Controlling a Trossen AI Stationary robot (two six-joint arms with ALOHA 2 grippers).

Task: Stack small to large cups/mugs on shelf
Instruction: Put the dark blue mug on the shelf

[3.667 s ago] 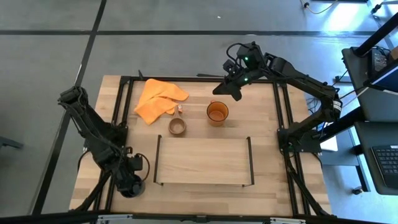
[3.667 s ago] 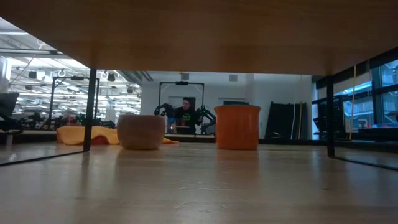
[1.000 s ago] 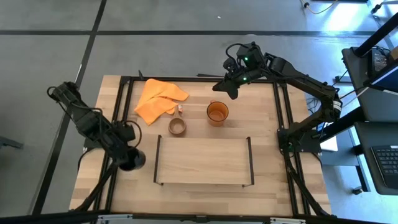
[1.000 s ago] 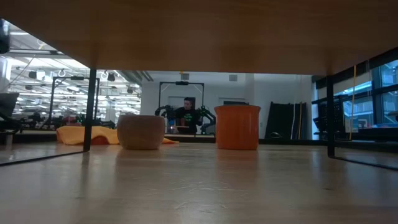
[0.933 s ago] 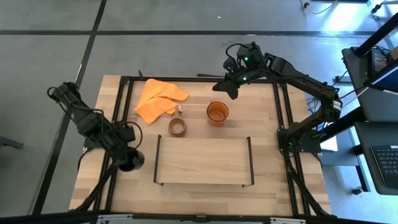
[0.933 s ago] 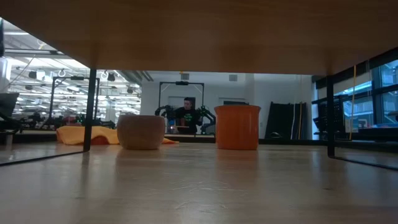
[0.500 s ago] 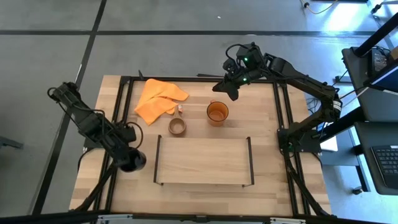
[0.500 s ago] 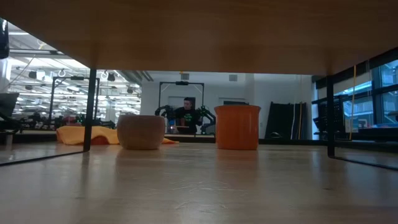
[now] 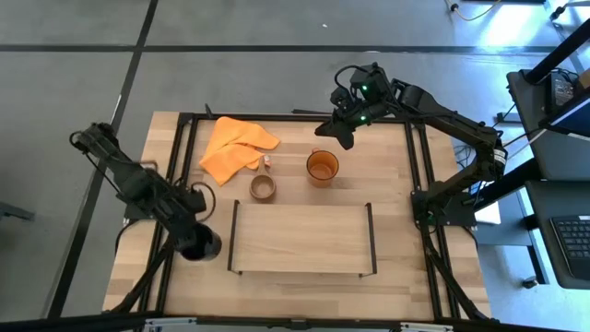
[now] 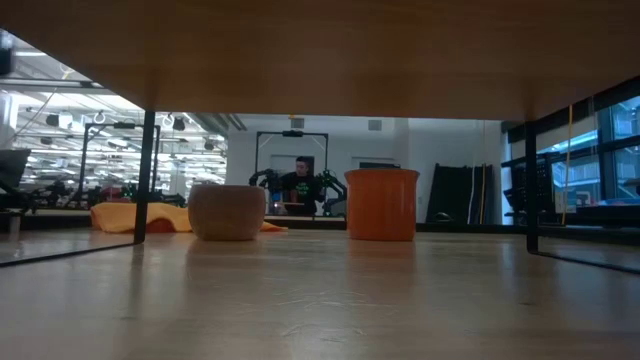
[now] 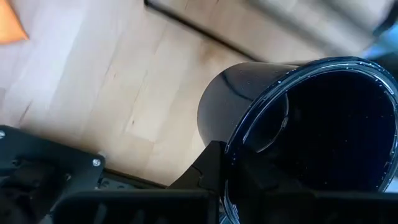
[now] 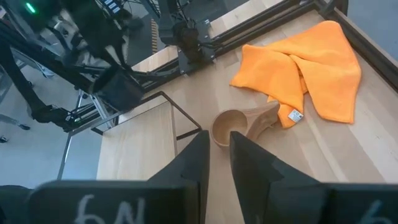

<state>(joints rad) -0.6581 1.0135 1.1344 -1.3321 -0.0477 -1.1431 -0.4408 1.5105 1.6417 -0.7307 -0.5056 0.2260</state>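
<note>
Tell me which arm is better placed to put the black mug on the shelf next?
Left: its gripper already holds the black mug just beside the shelf; the right gripper hovers far away.

The black mug point(image 11: 311, 124) runs off the left wrist view's edge, its handle hidden. In the low view the orange mug point(image 10: 381, 203) shows no handle.

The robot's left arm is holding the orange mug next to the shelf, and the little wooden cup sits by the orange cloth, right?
Not quite. The left gripper holds the black mug, not the orange mug, which stands alone on the table. The high view shows this. The rest is right: it is held next to the shelf, and the wooden cup sits by the orange cloth.
</note>
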